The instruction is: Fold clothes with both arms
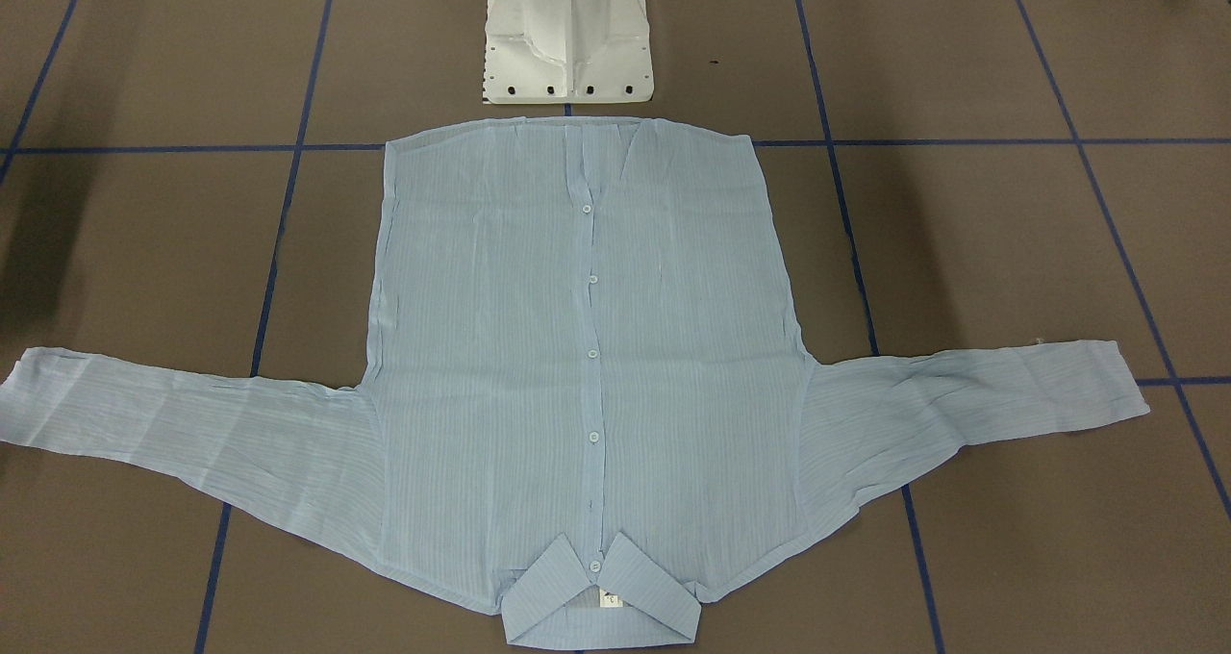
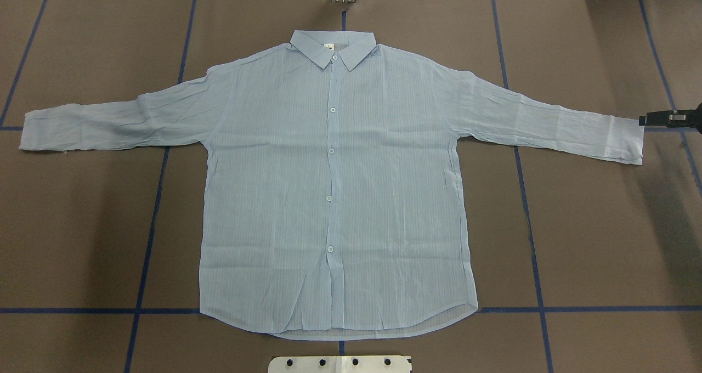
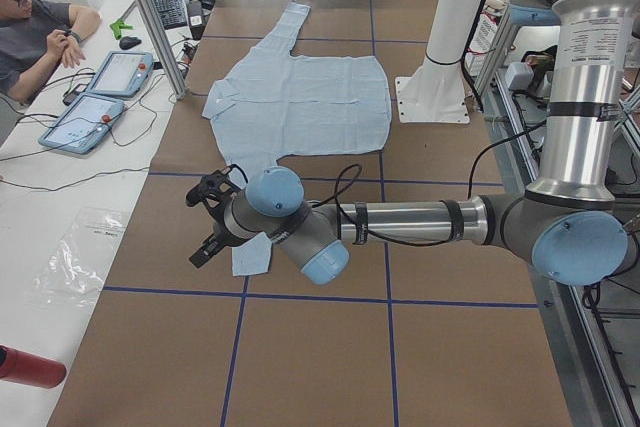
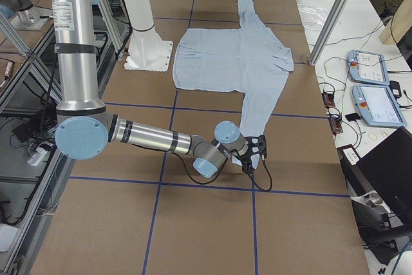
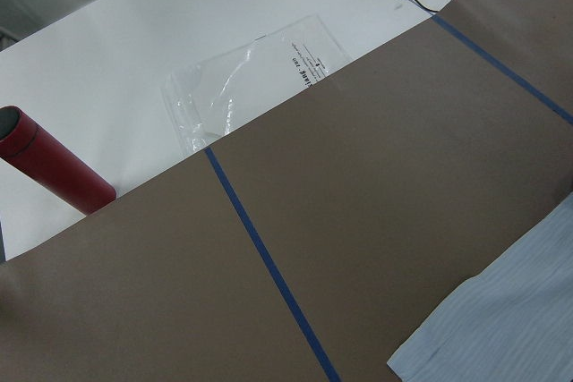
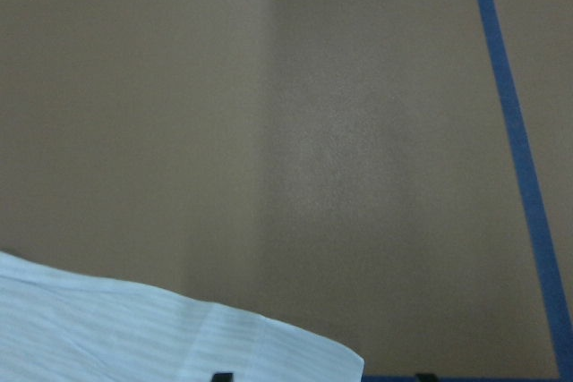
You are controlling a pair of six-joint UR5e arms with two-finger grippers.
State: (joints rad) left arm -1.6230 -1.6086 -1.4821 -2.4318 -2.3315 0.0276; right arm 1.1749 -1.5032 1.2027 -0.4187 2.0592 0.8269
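Across the middle of the brown counter (image 2: 82, 241), the pale-blue shirt (image 2: 334, 197) is lying flat, buttoned and face up. Its collar is pointing away from the robot's base and both sleeves are reaching straight out, which I judge is giving each arm a cuff to take for a first fold. Starting at the left, the left claw (image 3: 205, 222) is hovering high near the left cuff (image 2: 33, 131). It is showing only in a side view, but I can tell that it is parted. Moving right, the right claw (image 2: 644, 120) is sitting just beside the right cuff (image 2: 625, 140). Its wrist camera is showing two fingertips (image 6: 222, 376) standing apart at the cuff's edge, so it is reading as open and gripping nothing. As for containers, a clear plastic bag (image 5: 242, 87) is lying flat on the white counter (image 5: 107, 42) past the brown one's far edge, toward the left, looking empty apart from a printed label. A red tube (image 5: 49, 163) is sitting near it, its contents hidden.
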